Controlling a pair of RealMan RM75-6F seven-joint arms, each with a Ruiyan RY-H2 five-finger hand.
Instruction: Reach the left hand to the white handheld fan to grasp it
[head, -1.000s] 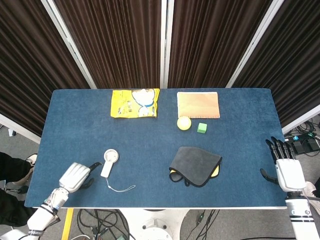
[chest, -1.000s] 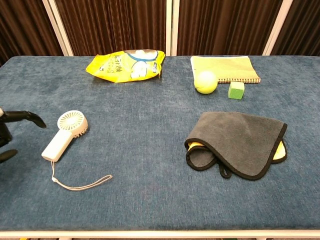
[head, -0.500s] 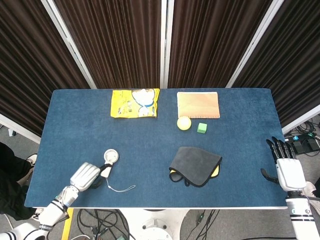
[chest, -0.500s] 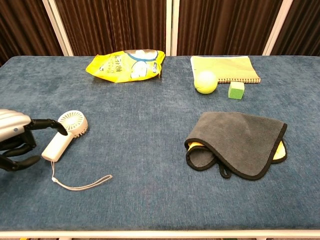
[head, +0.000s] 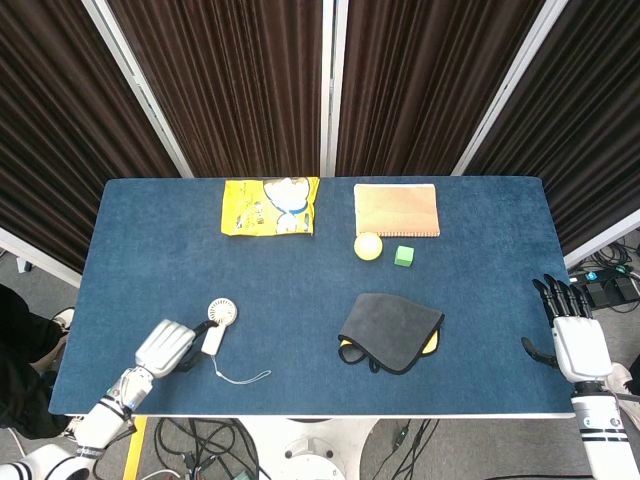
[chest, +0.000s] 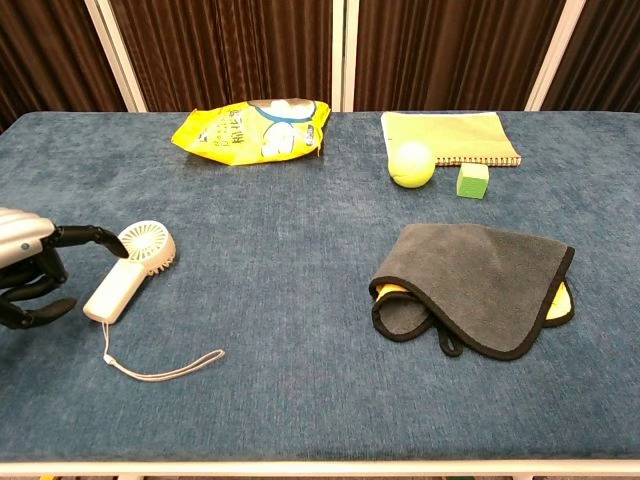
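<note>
The white handheld fan (head: 217, 325) (chest: 132, 269) lies on the blue table near the front left, its round head toward the back and a thin wrist cord (chest: 165, 366) trailing toward the front. My left hand (head: 168, 346) (chest: 35, 266) sits just left of the fan's handle, its fingers apart and curved toward it, one fingertip close to the fan's head; it holds nothing. My right hand (head: 573, 335) hangs off the table's right edge, open, with its fingers spread.
A grey cloth (head: 391, 330) over something yellow lies in the middle right. At the back are a yellow snack bag (head: 270, 205), a notebook (head: 396, 209), a yellow-green ball (head: 368, 246) and a green cube (head: 403, 255).
My left hand moved right toward the fan, then drew back slightly to the left; its fingers are now beside the handle. The fan and the right hand have not moved.
</note>
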